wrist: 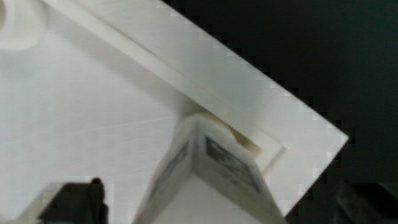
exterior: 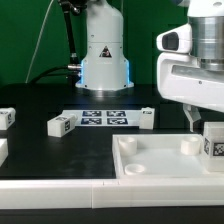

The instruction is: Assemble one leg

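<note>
Just below hand (exterior: 200, 120), leg (exterior: 214, 141).

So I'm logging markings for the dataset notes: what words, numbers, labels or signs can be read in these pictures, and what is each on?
No words or numbers are readable in either view.
Robot base: black triangular warning sign, symbol too small to read.
Marker board: black-and-white square tags, patterns only.
Leg under the end effector: a tag, no text.
Loose leg: tag pattern only, blurred.
</note>
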You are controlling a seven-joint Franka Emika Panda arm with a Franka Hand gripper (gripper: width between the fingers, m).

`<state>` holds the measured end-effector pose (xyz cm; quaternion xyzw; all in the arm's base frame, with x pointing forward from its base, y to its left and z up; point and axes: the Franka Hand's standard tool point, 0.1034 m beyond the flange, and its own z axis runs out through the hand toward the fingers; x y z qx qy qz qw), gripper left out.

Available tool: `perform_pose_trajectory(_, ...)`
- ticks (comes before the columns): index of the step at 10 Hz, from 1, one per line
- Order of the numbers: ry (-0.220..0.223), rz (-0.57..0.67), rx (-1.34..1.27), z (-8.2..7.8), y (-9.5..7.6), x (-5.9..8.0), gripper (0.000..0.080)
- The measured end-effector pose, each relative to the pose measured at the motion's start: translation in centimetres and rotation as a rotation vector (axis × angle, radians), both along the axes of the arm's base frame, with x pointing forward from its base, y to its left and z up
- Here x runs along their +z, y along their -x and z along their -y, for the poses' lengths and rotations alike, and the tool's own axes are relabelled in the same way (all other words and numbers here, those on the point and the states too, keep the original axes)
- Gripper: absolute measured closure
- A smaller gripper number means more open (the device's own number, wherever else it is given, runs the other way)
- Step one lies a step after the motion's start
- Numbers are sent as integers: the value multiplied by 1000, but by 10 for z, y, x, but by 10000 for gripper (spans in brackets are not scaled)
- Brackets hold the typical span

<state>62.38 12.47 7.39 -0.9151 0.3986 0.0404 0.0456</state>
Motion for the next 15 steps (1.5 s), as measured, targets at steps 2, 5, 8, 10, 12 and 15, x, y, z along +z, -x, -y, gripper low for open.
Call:
perform_pose_trajectory(2,22,26,229,-1,0,0,151)
perform_pose_trajectory(5,61,48,519,-4,0,0,151)
perform_pose_trajectory(8,52,59,704,11,-2,-1,151)
perform_pose_trajectory(10,52,62,726,10,-2,-1,266)
perform_pose_trajectory(12,52,62,726,10,-2,-1,443)
perform_pose_trajectory(15,52,60,700,10,-2,-1,508)
